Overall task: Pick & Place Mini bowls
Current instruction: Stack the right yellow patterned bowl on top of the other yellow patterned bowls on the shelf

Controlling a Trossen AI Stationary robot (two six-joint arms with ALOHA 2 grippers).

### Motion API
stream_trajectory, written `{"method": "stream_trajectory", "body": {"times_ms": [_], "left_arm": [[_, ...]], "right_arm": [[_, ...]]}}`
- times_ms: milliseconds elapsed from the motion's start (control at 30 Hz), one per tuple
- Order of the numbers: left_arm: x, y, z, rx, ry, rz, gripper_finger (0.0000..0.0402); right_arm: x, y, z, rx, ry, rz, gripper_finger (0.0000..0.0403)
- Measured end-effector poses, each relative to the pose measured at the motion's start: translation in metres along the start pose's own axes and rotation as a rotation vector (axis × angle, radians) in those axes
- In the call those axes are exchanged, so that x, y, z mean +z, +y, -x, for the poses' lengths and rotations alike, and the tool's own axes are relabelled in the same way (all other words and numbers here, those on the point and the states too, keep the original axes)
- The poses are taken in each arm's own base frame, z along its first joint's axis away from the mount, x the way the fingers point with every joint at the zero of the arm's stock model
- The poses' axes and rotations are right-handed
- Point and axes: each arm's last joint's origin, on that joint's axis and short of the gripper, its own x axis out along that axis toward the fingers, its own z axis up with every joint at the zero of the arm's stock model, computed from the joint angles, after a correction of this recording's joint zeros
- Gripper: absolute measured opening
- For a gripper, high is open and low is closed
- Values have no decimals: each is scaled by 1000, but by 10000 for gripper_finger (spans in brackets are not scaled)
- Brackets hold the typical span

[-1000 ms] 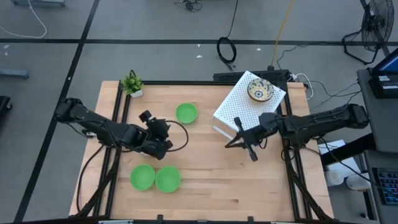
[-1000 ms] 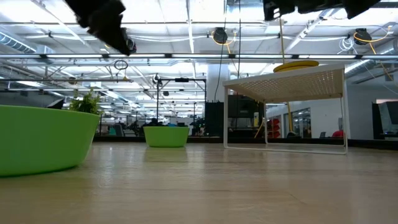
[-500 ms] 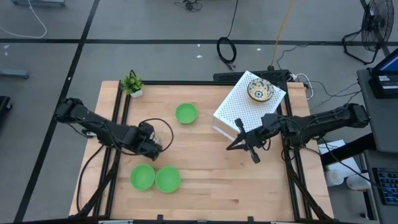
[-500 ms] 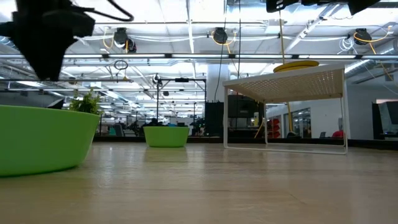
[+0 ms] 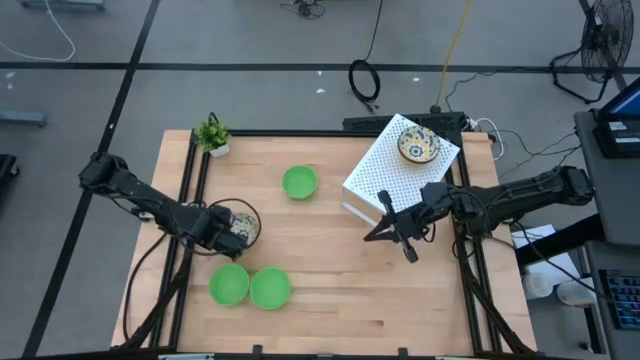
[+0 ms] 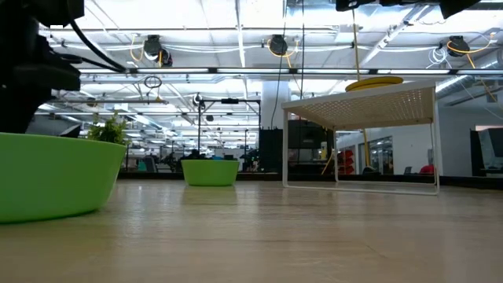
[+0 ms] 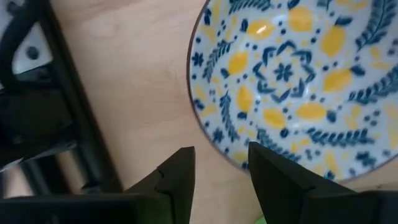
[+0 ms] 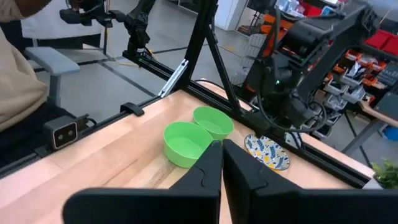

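- The patterned bowl ran past the left wrist picture's frame, so only part of its rim showed; in the high view the left gripper covered part of it.
- The left fingers had not yet pinched that bowl's rim.
- In the low view the nearest green bowl was cut off at the picture's side, and the left arm appeared only as a dark shape at the corner.
- The bowl on the white rack showed only as a yellow sliver in the low view.
- A person in the right wrist view was cut off at the frame.
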Motion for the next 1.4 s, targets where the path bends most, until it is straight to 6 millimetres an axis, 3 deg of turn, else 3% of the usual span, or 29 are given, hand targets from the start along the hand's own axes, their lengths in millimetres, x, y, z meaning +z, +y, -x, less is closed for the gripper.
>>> {"method": "stream_trajectory", "body": {"times_ms": [400,1400], "left_arm": [[3,6,-9,-41,-91,129,152],[7,5,-12,-32,-95,125,152]], "right_arm": [[2,-1,0,-7,-15,37,0],[1,-1,0,-5,-12,22,0]]}}
